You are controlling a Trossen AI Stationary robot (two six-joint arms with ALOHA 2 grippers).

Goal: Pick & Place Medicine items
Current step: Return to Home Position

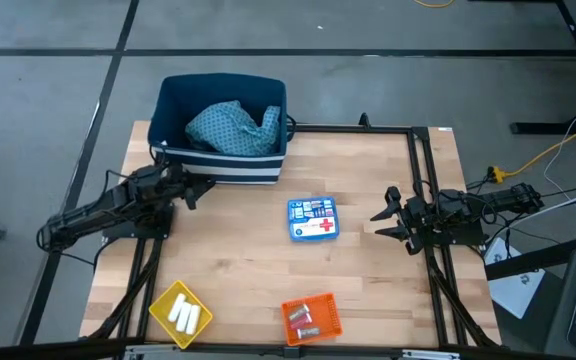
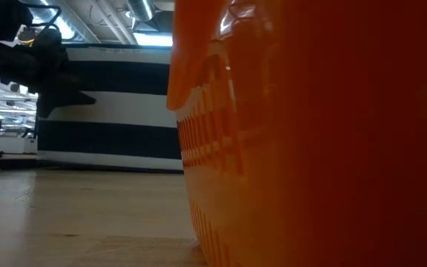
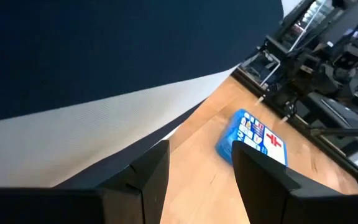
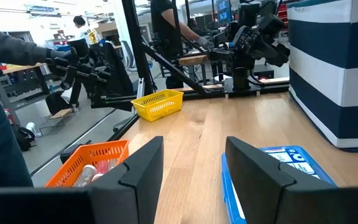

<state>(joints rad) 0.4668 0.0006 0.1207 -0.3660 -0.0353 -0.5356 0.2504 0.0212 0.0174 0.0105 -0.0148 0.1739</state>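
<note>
Both arms hover empty over the tabletop (image 1: 368,290), apparently drawn back toward rest. The left gripper (image 1: 194,189), fingers apart, sits at left beside the striped bin (image 1: 218,170) that holds a teal cloth (image 1: 230,130). The right gripper (image 1: 385,216), fingers also apart, waits at right. Between them, centre frame, lies the blue-and-white box (image 1: 313,219), unsorted, its red cross clear but its small print unreadable. The yellow tray (image 1: 160,303), lower left, holds white rolls (image 1: 185,317); the orange tray (image 1: 308,301) holds small pieces (image 1: 304,318).

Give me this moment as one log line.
left gripper: open, empty, by bin | right gripper: open, empty, right of box | box: mid-table | rolls: in yellow tray | cloth: in bin
</note>
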